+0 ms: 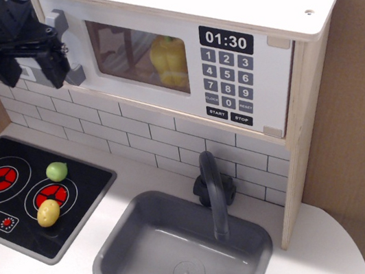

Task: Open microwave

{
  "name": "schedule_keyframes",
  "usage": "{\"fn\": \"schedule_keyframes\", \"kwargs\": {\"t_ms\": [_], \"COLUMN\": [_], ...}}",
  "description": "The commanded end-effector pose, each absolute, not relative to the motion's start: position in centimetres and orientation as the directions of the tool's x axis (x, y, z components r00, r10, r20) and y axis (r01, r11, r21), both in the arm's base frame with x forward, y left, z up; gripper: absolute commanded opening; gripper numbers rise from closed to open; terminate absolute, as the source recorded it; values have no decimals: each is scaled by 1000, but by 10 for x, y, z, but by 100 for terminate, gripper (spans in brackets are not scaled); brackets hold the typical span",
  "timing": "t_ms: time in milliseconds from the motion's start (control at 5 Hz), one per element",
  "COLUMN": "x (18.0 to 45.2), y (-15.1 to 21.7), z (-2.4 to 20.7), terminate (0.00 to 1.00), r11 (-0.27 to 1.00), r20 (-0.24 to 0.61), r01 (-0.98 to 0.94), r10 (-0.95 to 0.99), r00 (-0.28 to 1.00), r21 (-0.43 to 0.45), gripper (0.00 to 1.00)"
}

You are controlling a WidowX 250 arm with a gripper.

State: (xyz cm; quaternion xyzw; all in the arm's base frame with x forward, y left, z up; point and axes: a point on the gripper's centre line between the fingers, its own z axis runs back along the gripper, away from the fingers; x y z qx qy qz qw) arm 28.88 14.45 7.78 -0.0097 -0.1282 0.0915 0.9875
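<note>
The microwave (241, 23) of pale wood sits above the tiled wall. Its white door with a clear window (128, 48) is closed, and a yellow pepper (169, 61) shows inside. The black keypad (229, 88) and clock digits are on the right. The grey bar handle (64, 41) is at the door's left edge. My black gripper (32, 76) hangs at the upper left with its fingers pointing down. It is open, and its right finger (53, 66) is just left of the handle and partly in front of it. It holds nothing.
A black hob (13, 205) at the lower left carries a green ball (56, 171) and a yellow potato (48, 212). A grey sink (118, 258) with a dark faucet (211, 188) lies below the microwave. A cardboard wall (357, 123) stands at the right.
</note>
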Motion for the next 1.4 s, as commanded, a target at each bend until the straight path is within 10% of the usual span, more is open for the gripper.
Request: {"fn": "schedule_keyframes", "kwargs": {"t_ms": [0,600,800,1200], "x": [312,330,334,334], "y": [139,145,148,151], "z": [87,90,89,92], "terminate": [0,0,0,0], "r11": [995,999,999,998], "r20": [296,356,365,386], "r01": [-91,-19,16,24], "r10": [97,31,-4,-1], "r00": [950,934,931,923], "r21": [-32,-37,-30,-56], "gripper": [100,100,0,0]}}
